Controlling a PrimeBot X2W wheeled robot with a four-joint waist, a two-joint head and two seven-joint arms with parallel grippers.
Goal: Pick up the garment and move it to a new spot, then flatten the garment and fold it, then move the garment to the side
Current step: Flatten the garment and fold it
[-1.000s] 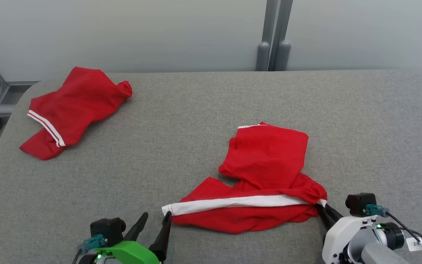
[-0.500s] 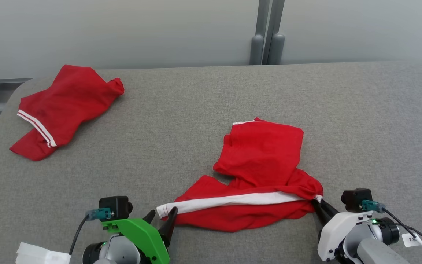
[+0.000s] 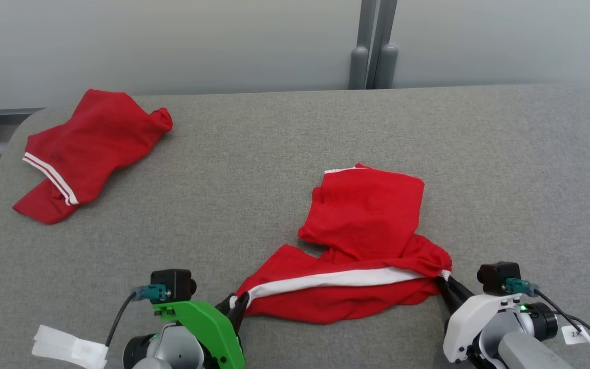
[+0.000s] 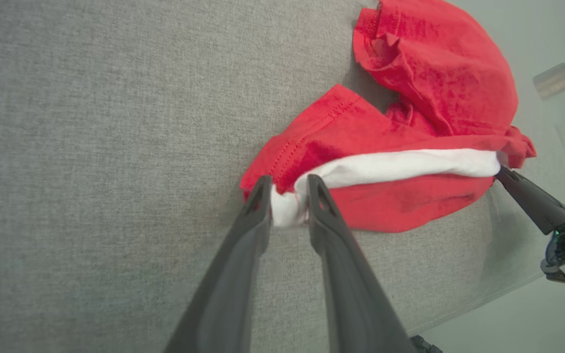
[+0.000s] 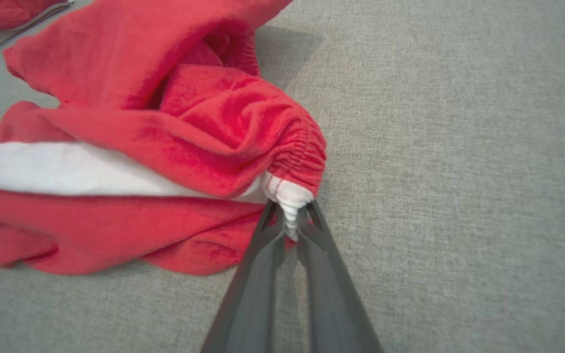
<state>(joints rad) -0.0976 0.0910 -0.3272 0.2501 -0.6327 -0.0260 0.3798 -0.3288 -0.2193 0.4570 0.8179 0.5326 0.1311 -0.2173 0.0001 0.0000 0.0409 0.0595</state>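
Pinched at either end of the white side stripe by left tool (image 3: 237,303) and right tool (image 3: 444,282), red garment (image 3: 372,215) crumpled on the table's (image 3: 274,169) near side, likely so as to lift stretched wide rather than bunched.

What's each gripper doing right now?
Left gripper: closing on the garment's white side stripe end.
Right gripper: closed on the stripe's other end.

Grey fabric-covered counter (image 3: 274,154) has red shorts (image 3: 369,220) crumpled near the front, plus another red garment (image 3: 90,143) far left.
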